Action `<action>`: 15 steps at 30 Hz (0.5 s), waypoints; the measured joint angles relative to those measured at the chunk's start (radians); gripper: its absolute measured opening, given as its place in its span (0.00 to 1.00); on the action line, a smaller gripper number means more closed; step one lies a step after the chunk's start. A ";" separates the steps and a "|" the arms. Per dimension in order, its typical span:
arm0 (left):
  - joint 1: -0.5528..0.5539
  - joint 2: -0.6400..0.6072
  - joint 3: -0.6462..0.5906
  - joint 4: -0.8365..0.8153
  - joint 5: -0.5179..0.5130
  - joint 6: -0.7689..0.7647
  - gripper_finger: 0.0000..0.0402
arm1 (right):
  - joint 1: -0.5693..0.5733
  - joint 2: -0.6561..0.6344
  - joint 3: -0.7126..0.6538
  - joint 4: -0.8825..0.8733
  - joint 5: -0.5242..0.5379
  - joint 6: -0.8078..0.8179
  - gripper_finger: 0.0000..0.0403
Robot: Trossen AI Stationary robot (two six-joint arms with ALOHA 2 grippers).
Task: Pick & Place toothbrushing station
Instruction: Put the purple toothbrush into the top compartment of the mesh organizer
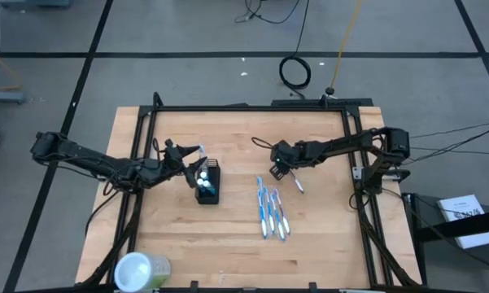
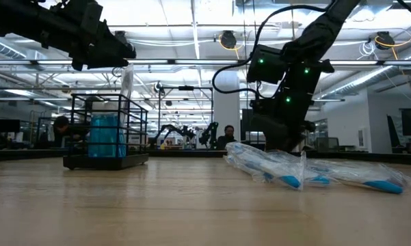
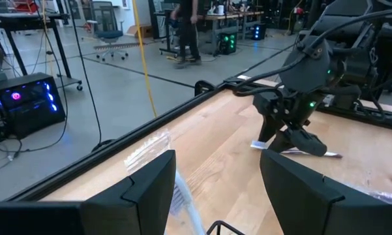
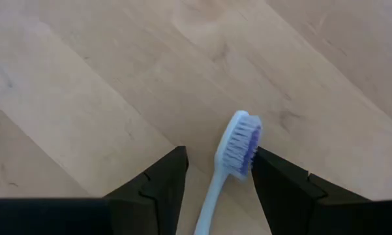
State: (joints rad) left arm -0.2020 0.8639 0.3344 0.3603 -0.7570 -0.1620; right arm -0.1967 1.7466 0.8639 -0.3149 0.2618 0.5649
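Observation:
The toothbrushing station is a black mesh holder [image 1: 207, 183] [image 2: 106, 133] with white-capped blue bottles inside, standing left of the table's middle. A clear-wrapped toothbrush [image 2: 127, 83] [image 3: 158, 158] stands upright with its lower end in the holder. Its upper end is at my open left gripper [image 1: 194, 153] [image 3: 215, 156], which reaches level above the holder. A bare white toothbrush [image 4: 238, 143] [image 1: 297, 184] lies on the wood. My open right gripper [image 1: 278, 168] [image 4: 220, 150] slants down over it, a finger on either side of its neck. My left gripper has the wrapped toothbrush's upper part [image 3: 179, 196] beside the inner face of one finger, with a wide gap to the other; I cannot tell whether they touch. My right gripper has the brush head [image 4: 242, 140] close beside one finger [image 4: 274, 176]; I cannot tell whether they touch.
Several wrapped toothbrushes [image 1: 270, 212] [image 2: 294, 171] lie side by side right of the holder, just near of the right gripper. A pale-green round container [image 1: 142, 270] lies at the near left edge. A black frame [image 1: 252, 107] runs round the table.

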 joint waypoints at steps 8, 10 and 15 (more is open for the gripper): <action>0.000 0.000 0.000 0.000 0.000 -0.025 0.58 | 0.036 0.004 -0.002 0.003 0.009 -0.060 0.28; 0.000 0.000 0.000 0.000 0.000 -0.026 0.58 | 0.041 0.005 -0.002 0.006 0.009 -0.073 0.22; 0.000 0.000 0.000 0.000 0.000 -0.050 0.58 | 0.041 0.005 -0.003 0.038 0.001 -0.141 0.08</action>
State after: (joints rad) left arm -0.2020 0.8641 0.3344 0.3599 -0.7568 -0.2122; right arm -0.1555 1.7515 0.8612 -0.2764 0.2630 0.4235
